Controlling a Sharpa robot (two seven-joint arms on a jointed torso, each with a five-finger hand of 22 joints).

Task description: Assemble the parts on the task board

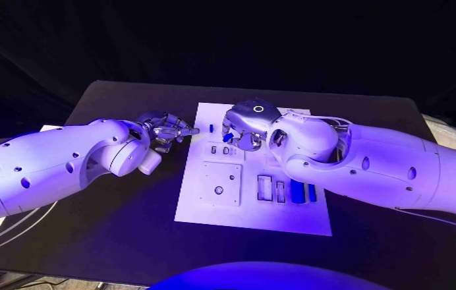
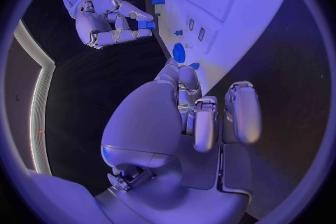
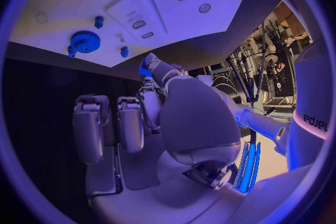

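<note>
Hands apart, right over the task board (image 1: 249, 219), left beside its left edge: right hand (image 1: 243, 132) pinches a blue part (image 1: 228, 136), left hand (image 1: 167, 130) curled on nothing; black table (image 1: 114, 237) bare around

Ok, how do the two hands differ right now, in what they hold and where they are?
The right hand pinches a small blue part; the left hand shows no part in it. The right hand is over the white board; the left hand is beside the board's edge, above the black table. Both are silver and reach toward each other.
</note>
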